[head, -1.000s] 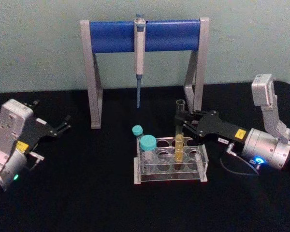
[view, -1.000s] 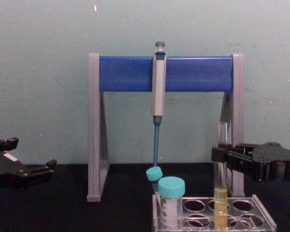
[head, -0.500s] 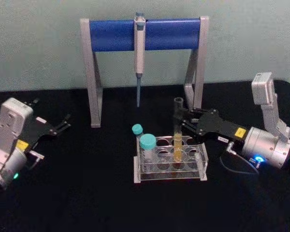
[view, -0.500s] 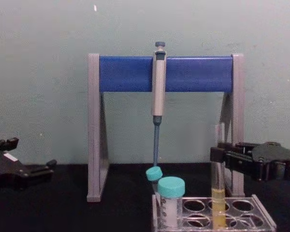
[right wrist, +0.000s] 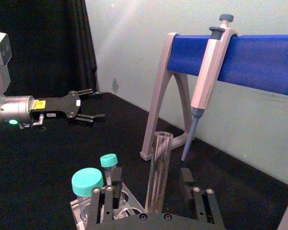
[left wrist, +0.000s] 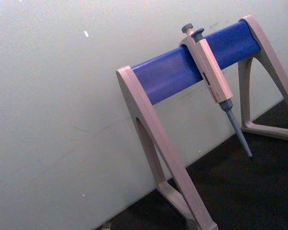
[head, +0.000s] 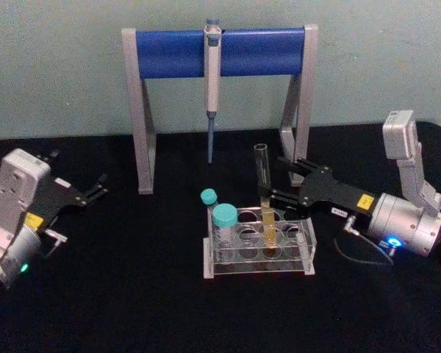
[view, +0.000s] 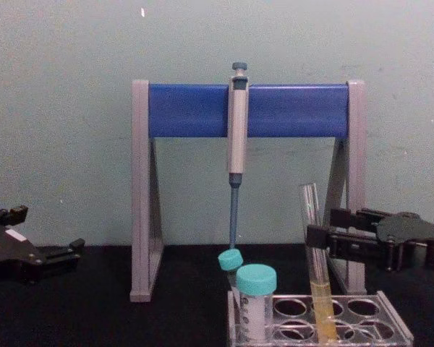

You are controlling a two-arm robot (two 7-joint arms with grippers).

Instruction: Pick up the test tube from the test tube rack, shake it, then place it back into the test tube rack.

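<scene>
The test tube (head: 264,184), thin clear glass with yellow liquid low down, stands in a back hole of the clear test tube rack (head: 259,268). It leans with its open top toward the left. My right gripper (head: 278,178) reaches in from the right and is open. Its fingers sit on either side of the tube's upper part without pressing it. In the right wrist view the test tube (right wrist: 158,167) rises in the wide gap between the fingers (right wrist: 116,182). The chest view shows the test tube (view: 312,238) tilted beside the right gripper (view: 320,225). My left gripper (head: 79,169) rests open at the far left.
Two teal-capped vials (head: 224,218) stand in the rack's left holes. Behind the rack is the grey-and-blue pipette stand (head: 169,53) with a pipette (head: 211,88) hanging from its bar. Black table surrounds the rack.
The right gripper's fingers have spread and let go of the tube. The tube has tipped over to the left in its hole. The left arm has not moved.
</scene>
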